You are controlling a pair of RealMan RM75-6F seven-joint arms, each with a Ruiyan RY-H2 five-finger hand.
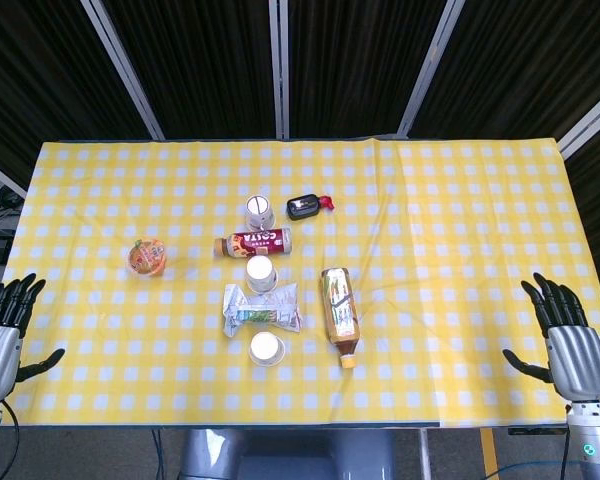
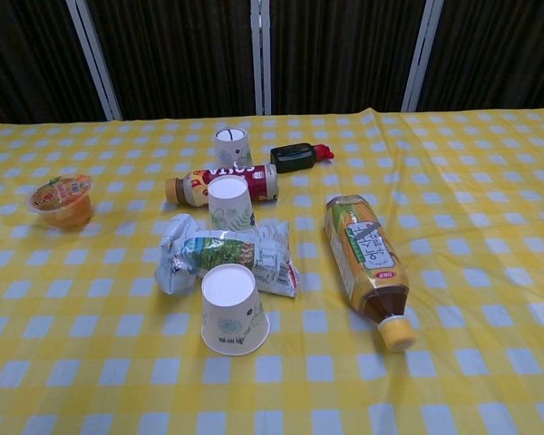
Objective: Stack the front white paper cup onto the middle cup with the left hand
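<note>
**Front cup sits to the right of my left hand, snack bag in the way of the middle one**

Nearest the chest camera is the front cup (image 2: 233, 309), standing upside down on the bench (image 1: 460, 200) near its front edge, base up. Right behind it, just about touching, lies a crumpled snack bag (image 2: 227, 256), and behind that is the middle cup (image 2: 228, 200), also inverted. A third cup (image 2: 232, 146) stands further back, past a Costa bottle (image 2: 219, 182) lying on its side. So the three cups run in a line straight away from me.

My left hand (image 1: 2, 330) is parked at the left bench edge, fingers spread, holding nothing. The right hand (image 1: 568, 330) is the same on the far side, empty and splayed. The front cup is well apart from both, but somewhat closer to the left one, inboard and about level with it.

My guess: reach in from the left, lift high enough to clear the bag, then carry it straight back. A tea bottle (image 2: 368, 263) lies to the right, out of that path.
</note>
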